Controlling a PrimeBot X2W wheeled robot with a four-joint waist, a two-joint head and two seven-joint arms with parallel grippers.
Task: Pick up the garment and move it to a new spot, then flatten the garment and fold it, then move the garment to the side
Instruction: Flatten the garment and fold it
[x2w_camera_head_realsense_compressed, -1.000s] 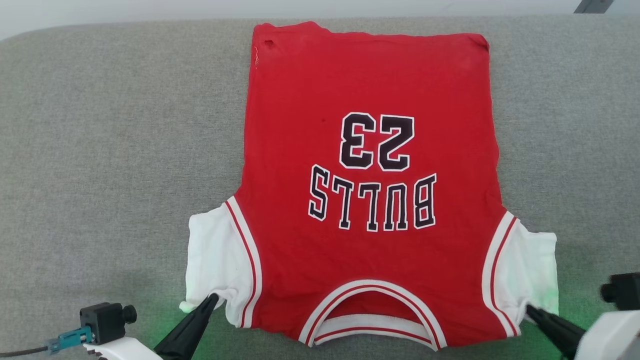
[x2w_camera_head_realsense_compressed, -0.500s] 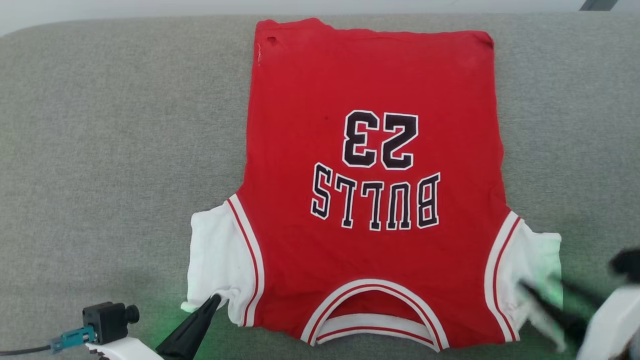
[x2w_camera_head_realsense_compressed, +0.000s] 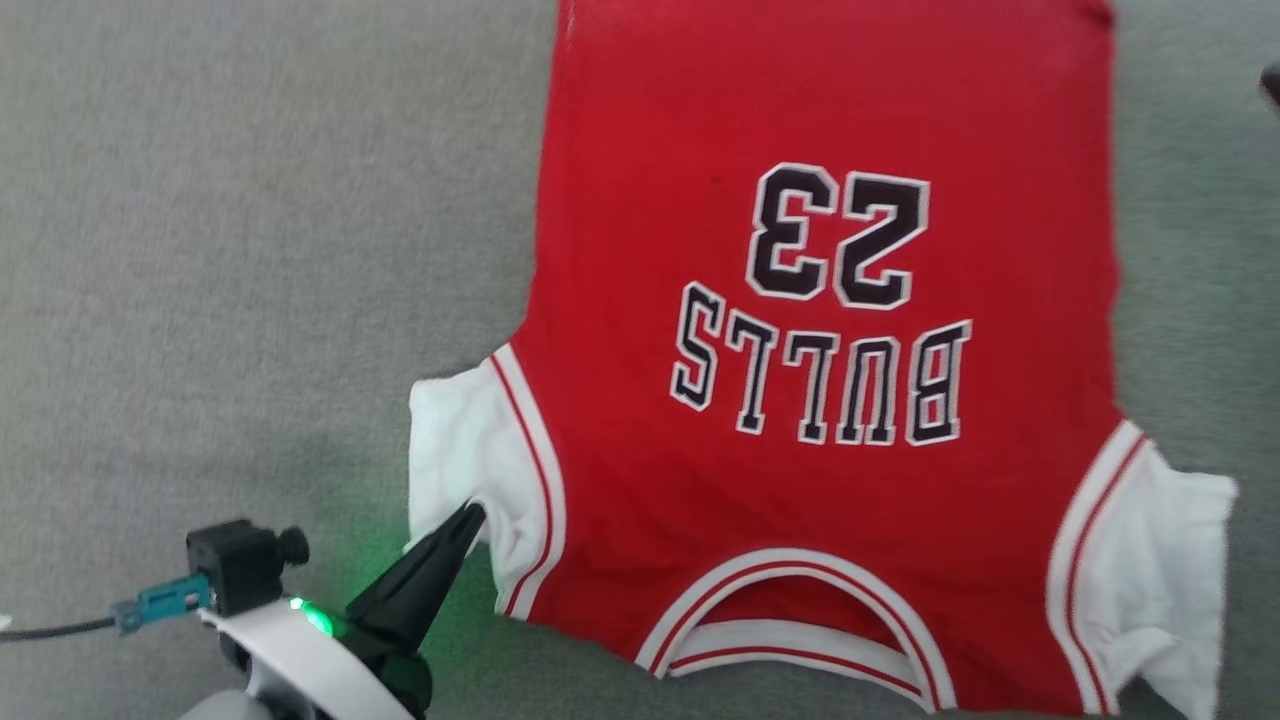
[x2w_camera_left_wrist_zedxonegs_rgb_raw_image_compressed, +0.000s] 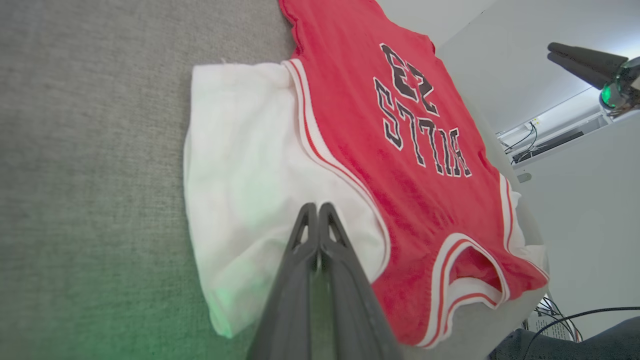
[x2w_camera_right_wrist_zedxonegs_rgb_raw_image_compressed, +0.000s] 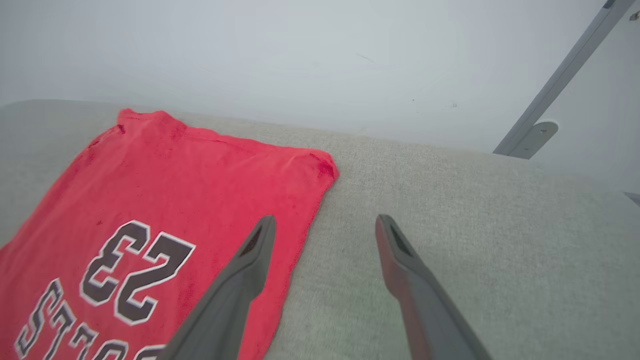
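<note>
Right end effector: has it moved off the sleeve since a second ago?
Yes. The right end effector has left the white sleeve of the garment it pinched and now stands open beside the far hem corner.

One garment (x2w_camera_head_realsense_compressed: 830, 110), one left gripper (x2w_camera_head_realsense_compressed: 473, 514), one right gripper (x2w_camera_right_wrist_zedxonegs_rgb_raw_image_compressed: 325, 220) — and one grey padded surface (x2w_camera_head_realsense_compressed: 250, 250), perhaps a sofa.

The garment (x2w_camera_head_realsense_compressed: 820, 100) is thin matt cloth on coarse grey woven upholstery (x2w_camera_head_realsense_compressed: 250, 250); the left claw (x2w_camera_head_realsense_compressed: 470, 515) is matt plastic.
</note>
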